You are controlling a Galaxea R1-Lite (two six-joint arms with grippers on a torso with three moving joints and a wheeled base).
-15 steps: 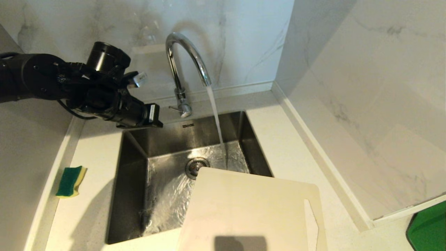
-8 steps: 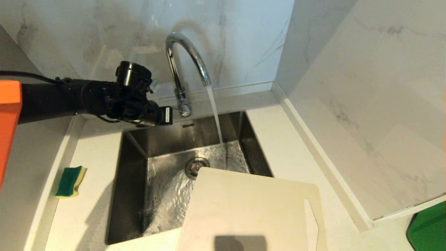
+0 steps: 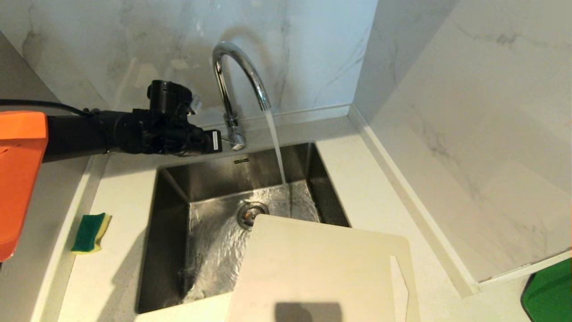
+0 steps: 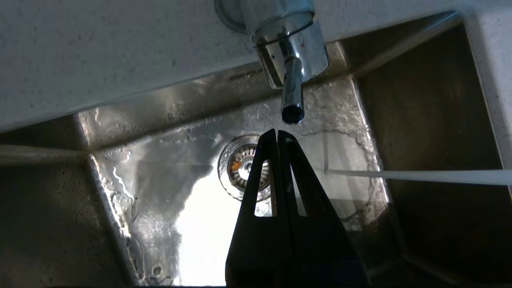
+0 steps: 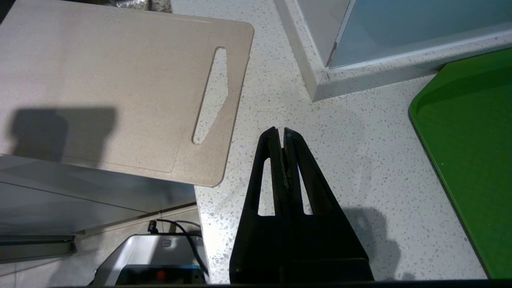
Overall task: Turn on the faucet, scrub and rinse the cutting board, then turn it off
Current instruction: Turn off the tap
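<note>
The chrome faucet [image 3: 237, 76] stands behind the sink, and water runs from its spout into the basin. My left gripper [image 3: 219, 142] is shut and empty, reaching in slanted down from the left. Its tips [image 4: 277, 134] sit just short of the end of the small side lever [image 4: 292, 96], and I cannot tell if they touch. The cream cutting board [image 3: 321, 268] lies flat across the sink's near right corner and the counter, its handle slot to the right. My right gripper [image 5: 279, 132] is shut and empty above the counter beside the board [image 5: 112, 88].
A green-and-yellow sponge [image 3: 91, 232] lies on the counter left of the steel sink [image 3: 170, 210]. A green tray [image 5: 472, 152] sits at the far right. Marble walls close in behind and to the right of the sink.
My left arm has swung right and lowered, bringing the shut gripper from left of the faucet up to the lever's tip. Water keeps running; the board has not moved.
</note>
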